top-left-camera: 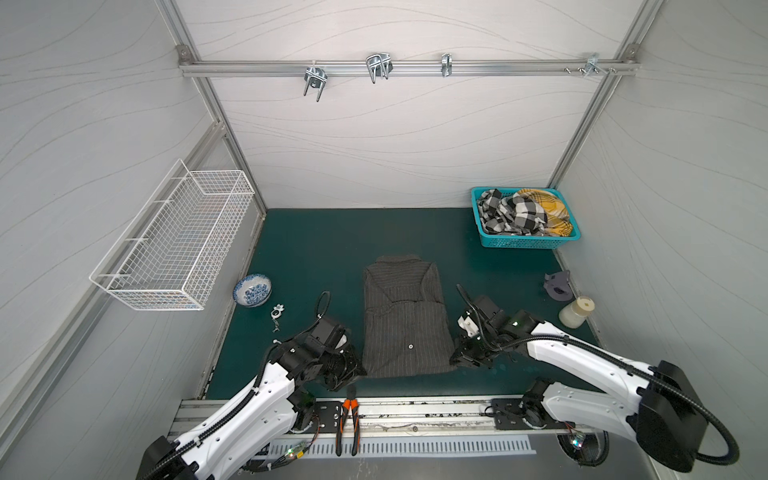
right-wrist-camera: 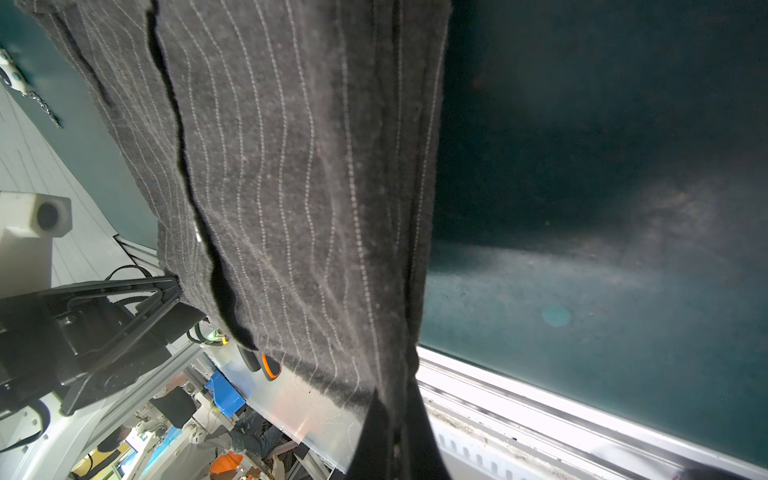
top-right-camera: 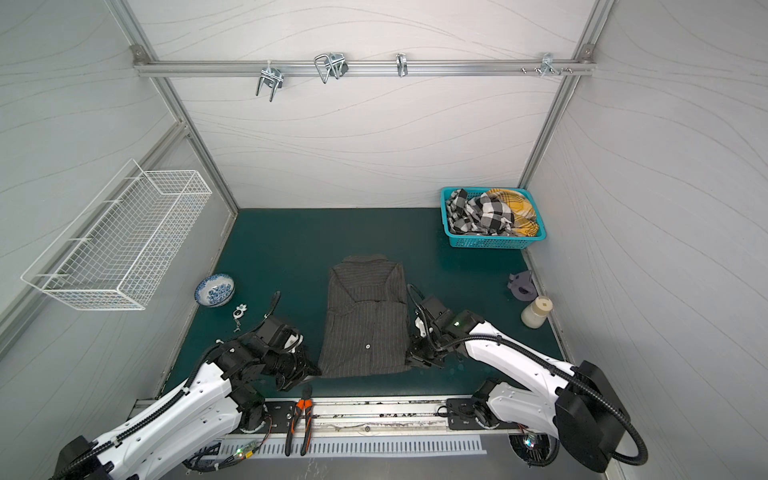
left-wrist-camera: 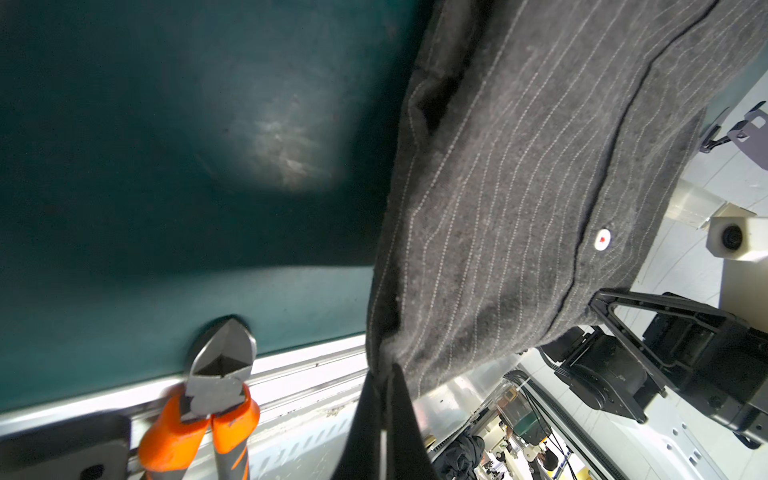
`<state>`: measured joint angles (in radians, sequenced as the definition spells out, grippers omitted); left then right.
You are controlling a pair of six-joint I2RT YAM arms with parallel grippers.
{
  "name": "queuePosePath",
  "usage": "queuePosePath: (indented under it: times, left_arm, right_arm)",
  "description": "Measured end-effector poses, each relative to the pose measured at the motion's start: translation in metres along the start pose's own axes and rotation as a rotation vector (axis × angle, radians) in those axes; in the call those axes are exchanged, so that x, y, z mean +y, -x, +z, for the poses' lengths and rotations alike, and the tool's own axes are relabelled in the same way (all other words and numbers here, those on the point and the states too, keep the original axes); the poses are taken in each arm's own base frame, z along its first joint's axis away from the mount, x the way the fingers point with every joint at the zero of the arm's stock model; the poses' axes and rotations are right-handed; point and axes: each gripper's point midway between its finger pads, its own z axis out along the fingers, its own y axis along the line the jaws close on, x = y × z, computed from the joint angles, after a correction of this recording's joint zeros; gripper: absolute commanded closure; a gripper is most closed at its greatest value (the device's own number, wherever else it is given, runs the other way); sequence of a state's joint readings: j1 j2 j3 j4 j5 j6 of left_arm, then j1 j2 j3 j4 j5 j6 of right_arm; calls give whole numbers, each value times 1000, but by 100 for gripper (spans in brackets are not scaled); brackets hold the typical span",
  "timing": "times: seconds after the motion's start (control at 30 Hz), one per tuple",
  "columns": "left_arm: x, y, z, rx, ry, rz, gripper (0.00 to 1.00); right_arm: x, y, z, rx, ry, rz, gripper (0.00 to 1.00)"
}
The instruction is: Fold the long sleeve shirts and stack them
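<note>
On shirt [top-left-camera: 405,320]: left tool [left-wrist-camera: 385,374], right tool [right-wrist-camera: 395,395].

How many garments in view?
3: the pinstripe shirt lies centred on the green mat; a black-and-white check garment and a yellow plaid garment are bunched in the teal basket, far right. More may be hidden underneath.

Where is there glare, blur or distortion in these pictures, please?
In both top views: even light, side walls splayed by the wide lens; left wrist view: metal rail blown out, hazy bright patch on the green mat; right wrist view: rail glaring too, shirt pinstripes sharp.
</note>
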<state>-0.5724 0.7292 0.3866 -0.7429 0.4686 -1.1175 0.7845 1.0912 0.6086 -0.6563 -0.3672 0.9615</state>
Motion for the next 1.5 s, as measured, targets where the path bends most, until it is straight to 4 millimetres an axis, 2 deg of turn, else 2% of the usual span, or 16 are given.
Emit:
queuePosePath:
  times: [0.67,0.97,1.27,1.5]
  left_arm:
    - [1,-1,2,14,18,0,100]
    - [0,-5,1,36,17,7,100]
    - [-7,-19,-20,61,14,56,100]
    - [-2,-29,-32,70,24,75,100]
  right_arm:
    - [1,5,2,-5,-22,-13,100]
    - [0,1,-8,-28,-18,-21,100]
    - [-4,-22,-12,10,-52,-24,100]
    - [8,-28,-24,4,-32,-31,100]
